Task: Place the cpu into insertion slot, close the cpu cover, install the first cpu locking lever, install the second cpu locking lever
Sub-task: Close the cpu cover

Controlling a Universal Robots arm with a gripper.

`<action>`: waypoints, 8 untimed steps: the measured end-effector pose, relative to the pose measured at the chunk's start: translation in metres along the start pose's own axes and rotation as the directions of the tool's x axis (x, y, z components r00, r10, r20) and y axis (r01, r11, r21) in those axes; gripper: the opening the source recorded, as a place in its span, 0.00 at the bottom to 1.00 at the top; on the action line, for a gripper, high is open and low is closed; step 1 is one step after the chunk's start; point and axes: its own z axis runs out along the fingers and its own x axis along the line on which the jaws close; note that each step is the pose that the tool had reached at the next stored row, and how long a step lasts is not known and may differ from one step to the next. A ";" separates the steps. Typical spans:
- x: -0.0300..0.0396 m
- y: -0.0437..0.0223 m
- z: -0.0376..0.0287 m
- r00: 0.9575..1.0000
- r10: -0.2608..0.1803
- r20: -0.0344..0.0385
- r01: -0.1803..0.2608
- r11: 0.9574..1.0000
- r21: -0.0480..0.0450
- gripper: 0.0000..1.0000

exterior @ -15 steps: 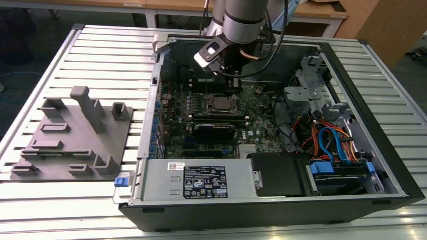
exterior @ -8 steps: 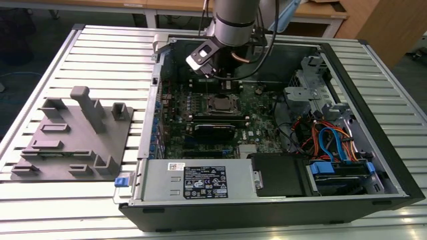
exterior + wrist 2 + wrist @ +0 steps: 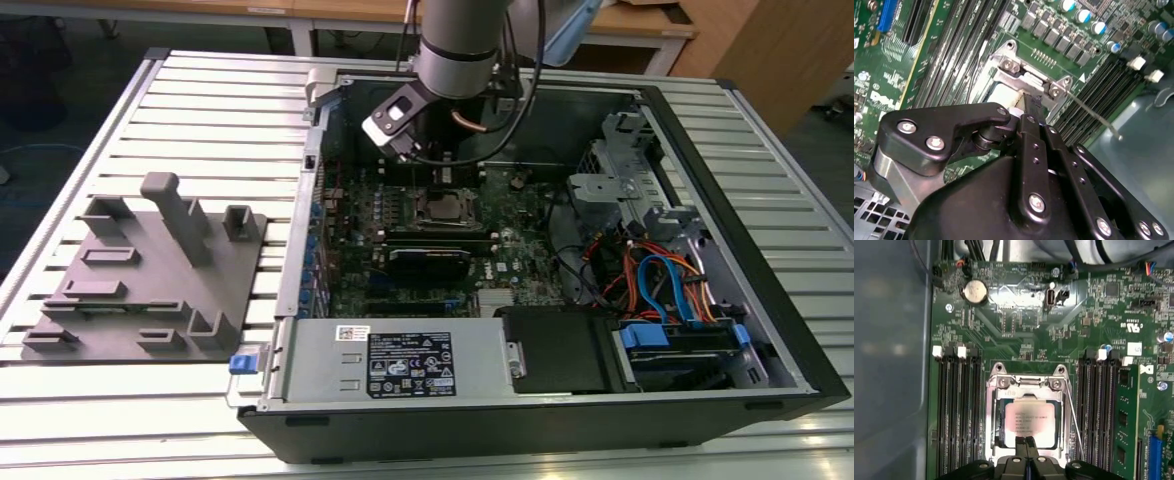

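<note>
Silver chip (image 3: 1030,420) lay seated directly below the gripper (image 3: 1027,440). Its fingers (image 3: 1022,446) were pinched together, holding nothing.

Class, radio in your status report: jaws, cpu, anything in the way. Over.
Jaws shut, gripper low over cpu cover. The cpu seated, cover down. Thin locking lever beside cover, looks unlatched.
</note>
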 end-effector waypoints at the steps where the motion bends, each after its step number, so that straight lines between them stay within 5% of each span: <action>1: -0.0001 -0.0012 0.0009 1.000 0.000 0.000 0.000 1.000 0.000 0.10; 8: -0.0001 -0.0111 0.0064 1.000 -0.001 0.000 0.001 1.000 0.001 0.10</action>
